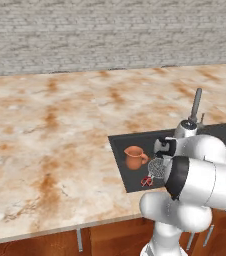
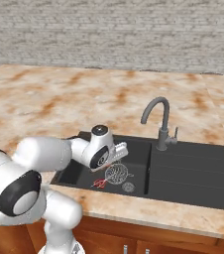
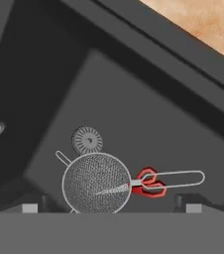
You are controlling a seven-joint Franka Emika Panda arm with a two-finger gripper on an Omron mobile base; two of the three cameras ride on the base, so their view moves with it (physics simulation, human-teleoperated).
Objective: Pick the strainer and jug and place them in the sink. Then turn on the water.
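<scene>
Three items in sink (image 2: 193, 163): strainer (image 3: 96, 183) on basin floor beside drain (image 3: 87, 140), jug (image 1: 134, 157) and red-handled scissors nearby. Gripper (image 3: 111, 204) above strainer, jaws released.

Strainer (image 3: 96, 183): silver wire mesh, fine grid pattern; handle silver wire with red-handled scissors lying across it just beside the fingers (image 3: 191, 202), which are dark. Jug (image 1: 134, 157): terracotta orange, plain. Sink (image 2: 193, 176): dark grey-black, matte; round drain (image 3: 87, 140) grey, radial pattern. Faucet (image 2: 158, 124): dark grey. Bench (image 1: 50, 130): cream marble, rust-orange mottling. Wall (image 2: 109, 34): grey brick courses. Cabinet fronts (image 1: 105, 240): red-brown wood.
</scene>
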